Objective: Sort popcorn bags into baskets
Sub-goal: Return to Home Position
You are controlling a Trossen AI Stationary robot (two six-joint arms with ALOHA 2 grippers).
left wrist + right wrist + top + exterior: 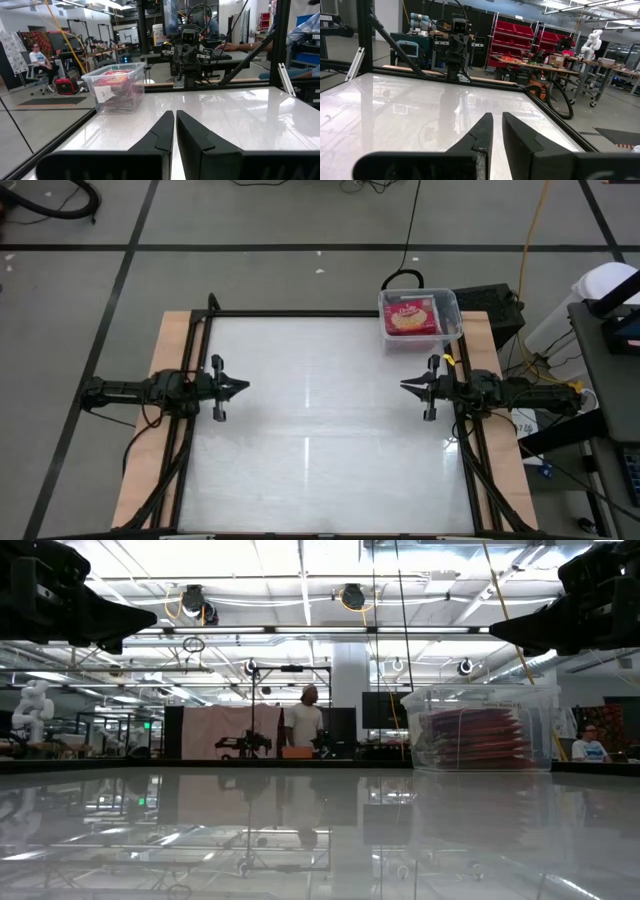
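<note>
Popcorn bags (411, 318) lie piled flat, one on another, inside the clear basket (452, 302), which stands at the far right corner of the desk (320, 440). The top one faces up, red with its yellow picture. From table height the red pile fills a good part of the basket, and none of it sticks out over the rim.

I find no packet on the desk in any of my views: nothing on the white top between my arms, nothing along the edges that I can see. So I judge the sorting itself finished, with every bag in view already in the basket. All that seems left is for me to settle into my rest pose.

My left pincer (240, 388) hangs above the left side of the desk, its fingers drawn together and holding nothing. My right pincer (408, 386) hangs above the right side, near the basket but clear of it, fingers likewise together and empty. The two point at each other, well apart.
</note>
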